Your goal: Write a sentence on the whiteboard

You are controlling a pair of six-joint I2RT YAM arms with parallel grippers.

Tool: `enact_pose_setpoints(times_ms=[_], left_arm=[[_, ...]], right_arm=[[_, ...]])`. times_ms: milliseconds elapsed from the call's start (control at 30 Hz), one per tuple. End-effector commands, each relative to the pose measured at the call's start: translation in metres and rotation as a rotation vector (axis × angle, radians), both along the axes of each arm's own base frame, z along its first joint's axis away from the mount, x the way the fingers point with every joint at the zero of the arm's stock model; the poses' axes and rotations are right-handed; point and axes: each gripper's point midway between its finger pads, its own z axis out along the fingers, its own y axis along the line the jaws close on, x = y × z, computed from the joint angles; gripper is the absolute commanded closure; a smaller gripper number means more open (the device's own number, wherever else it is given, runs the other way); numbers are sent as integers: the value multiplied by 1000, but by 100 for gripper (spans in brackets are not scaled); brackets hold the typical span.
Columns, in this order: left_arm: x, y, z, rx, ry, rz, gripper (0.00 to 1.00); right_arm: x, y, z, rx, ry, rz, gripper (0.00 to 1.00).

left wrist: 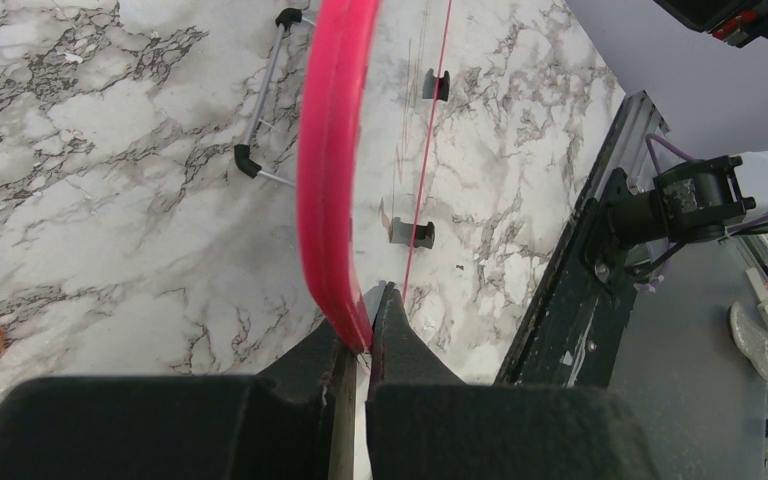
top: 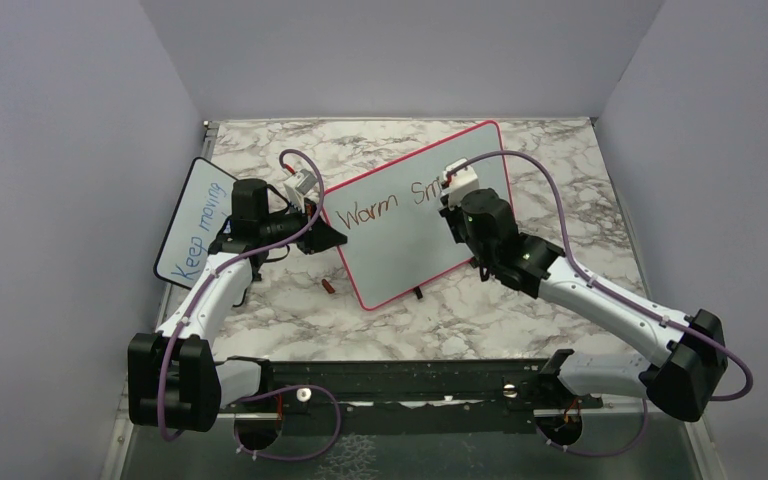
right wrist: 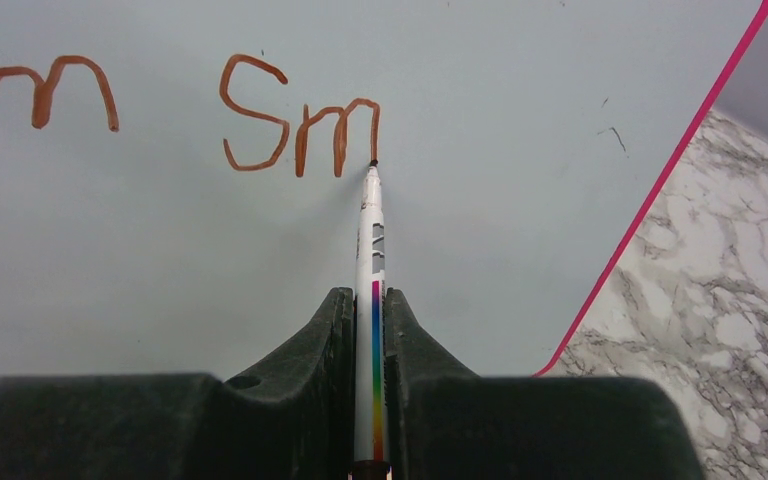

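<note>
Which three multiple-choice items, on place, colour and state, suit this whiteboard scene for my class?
1. Where does the left tool grip the whiteboard? A its pink frame; B its far corner; C its middle.
2. What colour is its writing? A blue; B green; C red-brown.
3. The marker in the right tool is: A capped; B tip touching the whiteboard; C lifted clear of it.
Answers: A, the tool pinches the frame; C, "Warm Sm" reads red-brown; B, the tip meets the m's right leg.
</note>
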Motion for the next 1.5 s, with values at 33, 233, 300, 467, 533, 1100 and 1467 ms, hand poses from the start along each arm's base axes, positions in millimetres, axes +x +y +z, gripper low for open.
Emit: enact_pose_setpoints(times_ms=[33, 233, 300, 467, 533, 1100, 1467], left_arm=[[7, 17, -27, 122, -12, 60, 100], [7, 17, -27, 122, -11, 61, 100], [7, 17, -27, 122, -10, 61, 100], [7, 17, -27, 123, -11, 61, 100], [7, 17, -27, 123, -10, 62, 100], [7, 16, -27, 118, -9, 56, 100], [6, 16, -26, 114, -12, 51, 100]], right_arm=[[-7, -8, -16, -15, 50, -8, 100], [-6, -8, -6, 12, 24, -10, 100], [-6, -8, 3, 31, 1, -10, 100], [-2, -13, 25, 59, -64, -35, 100], [1, -15, 33, 78, -86, -44, 100], [15, 2, 45, 146, -113, 7, 100], [23, 3, 36, 144, -99, 2, 100]])
